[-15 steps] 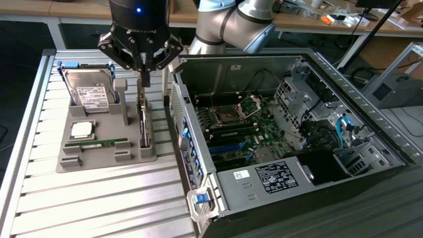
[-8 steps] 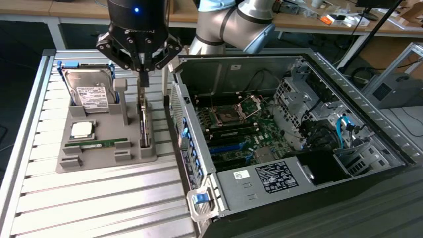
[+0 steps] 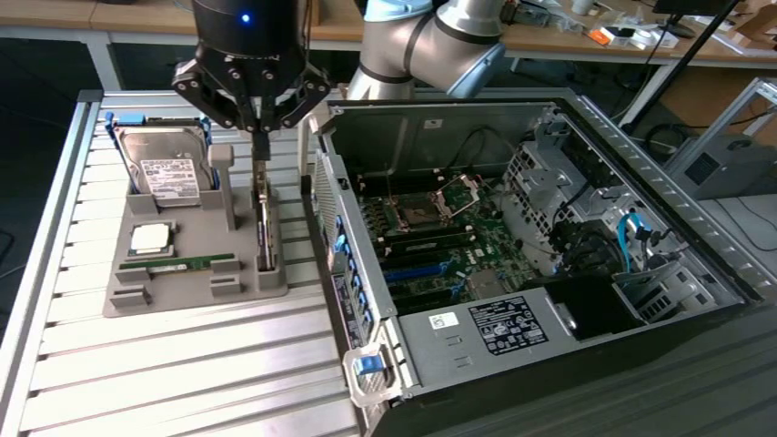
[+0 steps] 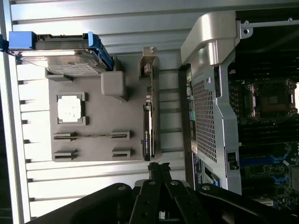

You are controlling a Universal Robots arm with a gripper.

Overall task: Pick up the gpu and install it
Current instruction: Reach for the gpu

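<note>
just over the edge-on gpu [image 3: 265,232], closed end effector [image 3: 258,153], case wall [image 3: 326,196] beside

**Bright Above, Dim Inside the Case**

Strong overhead light falls unevenly on the slatted table [image 3: 182,364] — in the wrist view some slats glare white, as does the processor chip [image 4: 71,109]. The open computer case [image 3: 486,127] stays dim inside, its lower corners nearly black.
</note>
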